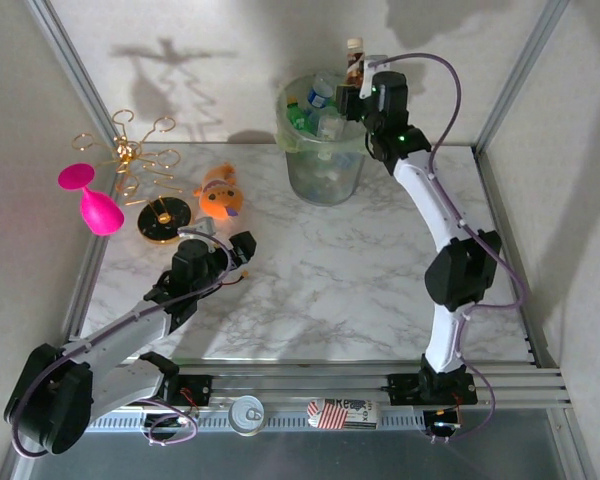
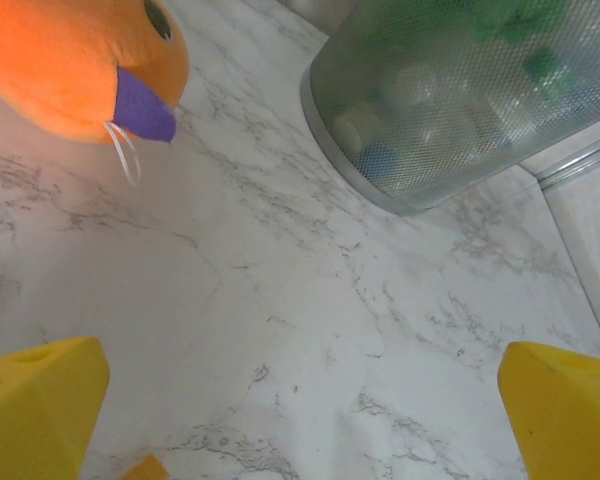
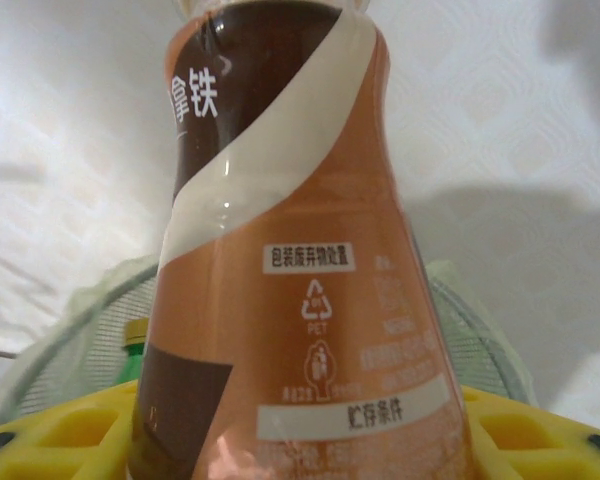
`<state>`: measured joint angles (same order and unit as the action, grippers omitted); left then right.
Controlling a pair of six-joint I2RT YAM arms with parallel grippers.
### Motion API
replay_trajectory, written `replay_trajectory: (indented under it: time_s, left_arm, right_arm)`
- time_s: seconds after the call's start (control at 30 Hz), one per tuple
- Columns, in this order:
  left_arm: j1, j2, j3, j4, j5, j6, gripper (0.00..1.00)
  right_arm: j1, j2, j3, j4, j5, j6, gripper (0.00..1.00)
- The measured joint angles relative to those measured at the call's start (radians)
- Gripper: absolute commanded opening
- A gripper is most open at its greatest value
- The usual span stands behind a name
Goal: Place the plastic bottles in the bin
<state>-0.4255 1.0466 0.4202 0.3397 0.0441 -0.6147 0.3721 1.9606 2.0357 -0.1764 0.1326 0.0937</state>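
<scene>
Marbled white tabletop [image 1: 330,290] carries the bin [image 1: 323,170] near its far edge. Directly above the bin's far right rim, the right gripper [image 1: 356,95] is clamped on one upright bottle [image 1: 355,58]. In the right wrist view, its yellow fingers [image 3: 60,440] flank the bottle, and the cap is cut off at the top edge. The bottle is smooth plastic with an orange, white and dark brown printed label. The bin is round, translucent pale green and finely textured. The crushed bottles [image 1: 315,105] inside it are blurred through the wall. Left of the bin and nearer the arm bases, the left gripper [image 1: 215,238] stands fully spread and empty, beside an orange plush toy [image 1: 220,195].
</scene>
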Motion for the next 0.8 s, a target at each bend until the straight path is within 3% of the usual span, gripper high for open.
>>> replay_trajectory:
  time_s: [0.23, 0.53, 0.8]
  left_arm:
    - [0.000, -0.027, -0.019, -0.026, -0.024, -0.005, 1.00]
    - [0.000, -0.047, -0.021, -0.044, -0.046, -0.007, 1.00]
    - [0.000, -0.049, -0.020, -0.055, -0.071, -0.006, 1.00]
  right_arm:
    - [-0.016, 0.105, 0.095, -0.061, 0.024, 0.005, 0.44]
    - [-0.017, 0.127, 0.099, -0.075, 0.025, 0.032, 0.82]
    - [-0.017, 0.124, 0.117, -0.074, 0.026, 0.031, 0.91]
